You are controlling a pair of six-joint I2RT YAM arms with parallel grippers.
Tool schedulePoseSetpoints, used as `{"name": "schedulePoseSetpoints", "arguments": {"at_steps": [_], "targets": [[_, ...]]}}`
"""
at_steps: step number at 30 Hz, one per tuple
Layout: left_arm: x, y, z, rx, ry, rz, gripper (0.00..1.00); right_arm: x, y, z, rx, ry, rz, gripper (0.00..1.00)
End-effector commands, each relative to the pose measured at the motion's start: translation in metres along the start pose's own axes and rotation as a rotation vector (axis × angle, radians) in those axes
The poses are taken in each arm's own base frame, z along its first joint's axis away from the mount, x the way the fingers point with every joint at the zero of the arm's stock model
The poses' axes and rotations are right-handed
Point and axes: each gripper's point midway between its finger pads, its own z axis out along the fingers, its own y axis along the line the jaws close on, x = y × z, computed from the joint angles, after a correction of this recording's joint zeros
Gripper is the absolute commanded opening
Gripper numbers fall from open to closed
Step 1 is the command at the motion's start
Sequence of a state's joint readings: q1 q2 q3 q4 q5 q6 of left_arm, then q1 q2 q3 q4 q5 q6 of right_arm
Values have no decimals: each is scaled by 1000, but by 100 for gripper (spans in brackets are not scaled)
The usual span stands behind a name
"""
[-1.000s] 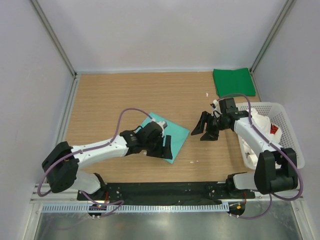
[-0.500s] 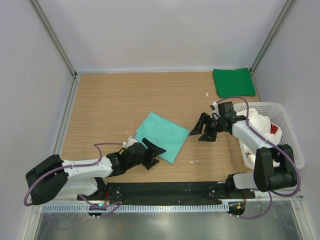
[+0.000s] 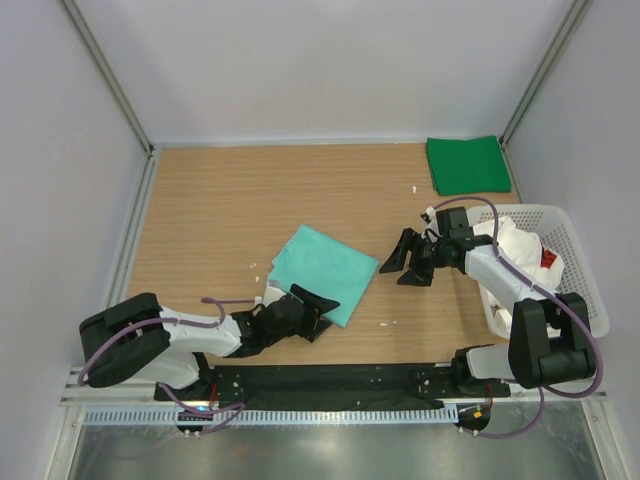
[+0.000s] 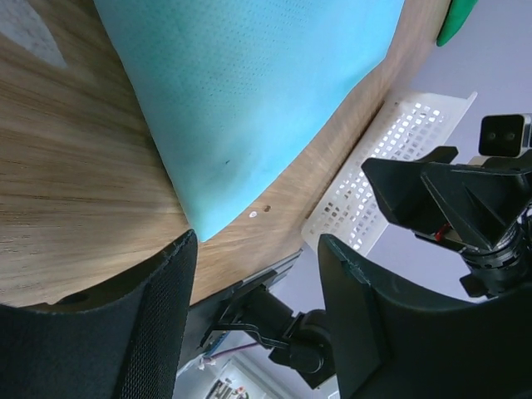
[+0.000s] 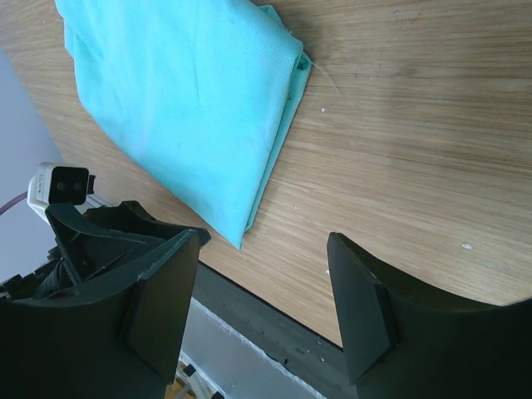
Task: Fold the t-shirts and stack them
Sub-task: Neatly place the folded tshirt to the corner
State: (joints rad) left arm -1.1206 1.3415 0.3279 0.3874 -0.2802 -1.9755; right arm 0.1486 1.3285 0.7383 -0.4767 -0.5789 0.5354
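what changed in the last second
The left gripper pulled back from over the mint-teal shirt toward the near edge and now sits open at its near corner, holding nothing. The right gripper stayed open beside that shirt. The mint-teal shirt, dark green shirt and basket stayed put.

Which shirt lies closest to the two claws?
The mint-teal shirt, folded mid-table; the dark green shirt sits in the far corner, the white one in the basket.

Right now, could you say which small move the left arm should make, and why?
Probably ease the left gripper onto the near corner of the mint-teal shirt and close: its jaws stand open just short of it, and that shirt lies apart from the dark green shirt.
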Motion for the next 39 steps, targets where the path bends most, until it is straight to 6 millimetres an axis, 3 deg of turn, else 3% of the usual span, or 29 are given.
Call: {"name": "schedulePoseSetpoints", "arguments": {"at_steps": [1,10,19,20,22,24,25,26,27,34,39], "targets": [[5,-10,2,38,-9,-31,61,-4,7,-4,-28,-29,-29,69],[4,14,14,-7,-35,-19,57,-3,3,0,-19,-19,-39,70],[5,25,28,-3,-25,-58,40,6,-3,11,-50,-2,29,70],[4,25,27,0,-28,-67,35,6,-3,13,-51,-2,36,70],[0,23,25,19,-42,-75,28,10,-5,16,-57,5,65,70],[-3,17,22,43,-51,-84,13,16,-6,21,-78,18,114,70],[-3,15,21,50,-51,-92,11,21,-2,22,-109,32,133,70],[-2,10,19,63,-47,-102,3,16,4,25,-149,9,138,70],[-2,8,18,70,-45,-110,0,25,-2,29,-153,24,176,71],[2,-23,11,152,-35,-170,0,40,23,40,-258,0,248,81],[2,-32,7,170,-34,-181,0,30,39,44,-315,-70,296,86]]}}
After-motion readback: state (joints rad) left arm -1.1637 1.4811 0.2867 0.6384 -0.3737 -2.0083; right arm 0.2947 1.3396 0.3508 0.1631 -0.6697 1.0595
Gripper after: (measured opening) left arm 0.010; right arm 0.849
